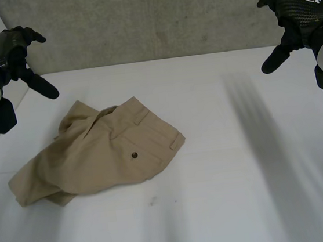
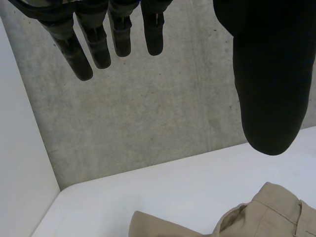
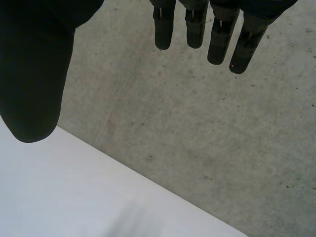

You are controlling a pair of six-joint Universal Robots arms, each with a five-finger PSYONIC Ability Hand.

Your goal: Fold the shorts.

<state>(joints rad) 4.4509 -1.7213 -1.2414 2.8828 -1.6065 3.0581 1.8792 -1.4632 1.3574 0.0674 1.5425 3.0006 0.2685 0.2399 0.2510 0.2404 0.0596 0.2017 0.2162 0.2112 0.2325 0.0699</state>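
On the white table's (image 1: 243, 176) left side the tan shorts (image 1: 101, 154) lie rumpled, light and limp by the look, best pinched along the waistband (image 1: 160, 123) I'd say, while the left hand (image 1: 11, 53) and right hand (image 1: 296, 15) hover high, fingers straight and empty.

You've got a white table (image 1: 225, 166) running to a bare grey concrete wall (image 1: 156, 19) at the far side; a plain white panel (image 2: 19, 163) flanks the left.

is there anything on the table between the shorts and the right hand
No. In the head view, the stretch of white table between the tan shorts and the raised, open right hand is bare.
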